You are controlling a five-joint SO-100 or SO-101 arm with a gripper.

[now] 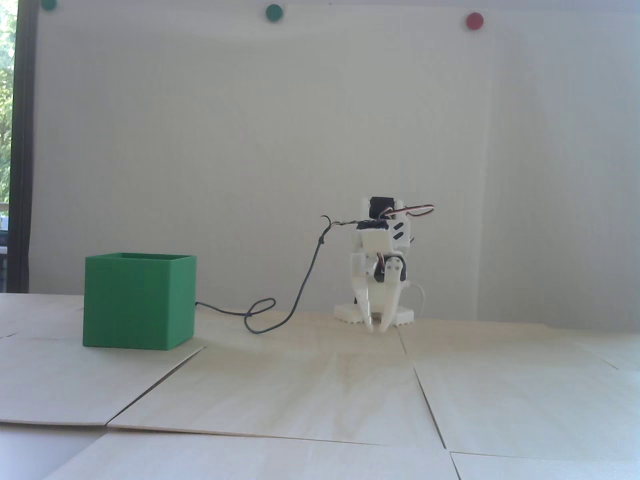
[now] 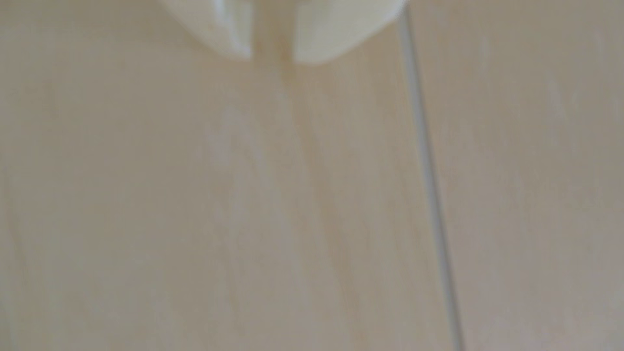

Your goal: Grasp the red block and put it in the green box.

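Observation:
The green box [image 1: 139, 301] stands on the table at the left in the fixed view, its top open. The red block shows in neither view. My white gripper [image 1: 376, 330] hangs folded in front of the arm's base, far to the right of the box, tips pointing down just above the table. In the wrist view the gripper [image 2: 273, 59] enters from the top edge. Its two white fingertips [image 2: 233, 37] stand a narrow gap apart, with only bare wood between them.
A dark cable [image 1: 300, 295] runs from the arm down to the table and loops toward the box. The table is made of pale wooden panels with seams [image 2: 429, 175]. Round green dots [image 1: 273, 12] and a red dot [image 1: 474, 20] sit on the white wall.

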